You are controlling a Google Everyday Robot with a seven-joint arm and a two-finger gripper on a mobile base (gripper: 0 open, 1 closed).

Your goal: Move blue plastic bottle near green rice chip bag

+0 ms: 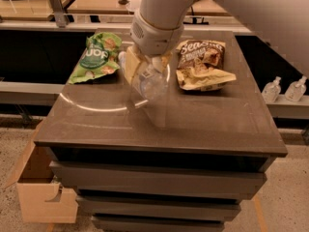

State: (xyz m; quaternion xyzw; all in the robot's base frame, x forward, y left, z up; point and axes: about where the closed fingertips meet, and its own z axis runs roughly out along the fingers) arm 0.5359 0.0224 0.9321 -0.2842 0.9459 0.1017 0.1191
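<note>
Box (43, 197) on floor, front left of table (217, 129). Mid-table: gripper (144, 67) clamped on bottle (148, 86), pads gripping its upper part. Bottle tilted, base toward camera; cannot tell if it touches the tabletop. Green bag (96, 57) lies flat just left of gripper, not touching bottle. Brown bag (203, 64) lies to the right.

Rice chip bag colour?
Bag: bright green, white lettering, camera view. Gripper holds bottle beside it.
</note>
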